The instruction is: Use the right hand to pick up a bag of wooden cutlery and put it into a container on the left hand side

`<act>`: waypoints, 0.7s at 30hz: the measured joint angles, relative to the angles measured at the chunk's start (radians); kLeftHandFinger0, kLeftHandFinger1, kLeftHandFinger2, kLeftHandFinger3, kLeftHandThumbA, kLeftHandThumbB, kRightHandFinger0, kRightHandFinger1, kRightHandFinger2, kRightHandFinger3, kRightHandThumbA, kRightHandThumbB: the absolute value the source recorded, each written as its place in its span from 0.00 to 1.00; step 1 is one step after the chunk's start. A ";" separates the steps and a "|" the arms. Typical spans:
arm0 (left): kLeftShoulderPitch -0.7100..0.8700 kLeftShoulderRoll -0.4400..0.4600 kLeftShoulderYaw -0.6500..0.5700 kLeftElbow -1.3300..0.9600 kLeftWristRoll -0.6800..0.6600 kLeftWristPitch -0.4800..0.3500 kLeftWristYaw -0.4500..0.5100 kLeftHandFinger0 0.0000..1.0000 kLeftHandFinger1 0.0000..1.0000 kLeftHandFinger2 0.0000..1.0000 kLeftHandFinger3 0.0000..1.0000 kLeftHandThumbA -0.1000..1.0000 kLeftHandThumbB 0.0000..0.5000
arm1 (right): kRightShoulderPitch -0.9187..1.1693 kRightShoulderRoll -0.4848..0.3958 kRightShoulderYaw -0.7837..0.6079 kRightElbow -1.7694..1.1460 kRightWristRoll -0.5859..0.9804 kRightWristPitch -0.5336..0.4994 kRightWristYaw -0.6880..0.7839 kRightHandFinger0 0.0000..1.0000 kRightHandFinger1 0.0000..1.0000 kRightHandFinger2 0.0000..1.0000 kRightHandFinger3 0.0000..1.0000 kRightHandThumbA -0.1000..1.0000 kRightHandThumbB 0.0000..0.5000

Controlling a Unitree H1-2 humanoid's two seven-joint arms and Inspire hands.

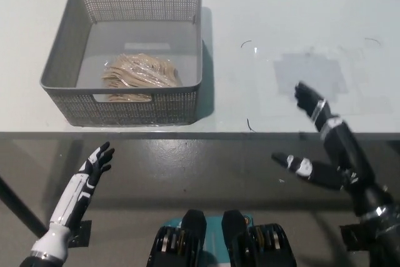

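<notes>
The bag (141, 73) of wooden cutlery lies inside the basket (65, 60), on its floor toward the near wall, a little right of the middle. Through the clear wrap the pale wood shows as a loose fan of pieces. Part of the bag shows again through the slot in the near wall of the basket. Nothing touches it.

The basket is grey, with mesh walls and a handle slot at the far and near sides. It stands on the left part of the table (300, 35), close to the near edge. The table is pale, with a darker grey square patch (310, 74) on its right half and a few thin dark marks (249, 44) between patch and basket.

The right hand (319, 139) hangs at the table's near edge, right of centre, well apart from the basket. It holds nothing; its fingers are spread wide, one reaching over the table edge below the patch, another pointing left in front of the table over the floor.

The left hand (87, 176) rests low at the left, below the table edge and in front of the basket. It is empty too, fingers apart and pointing up.
</notes>
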 measured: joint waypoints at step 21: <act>-0.007 0.001 -0.001 -0.002 -0.033 0.019 -0.011 1.00 1.00 1.00 1.00 1.00 0.53 | 0.127 0.056 -0.002 0.091 0.139 -0.037 0.000 1.00 1.00 1.00 1.00 1.00 0.29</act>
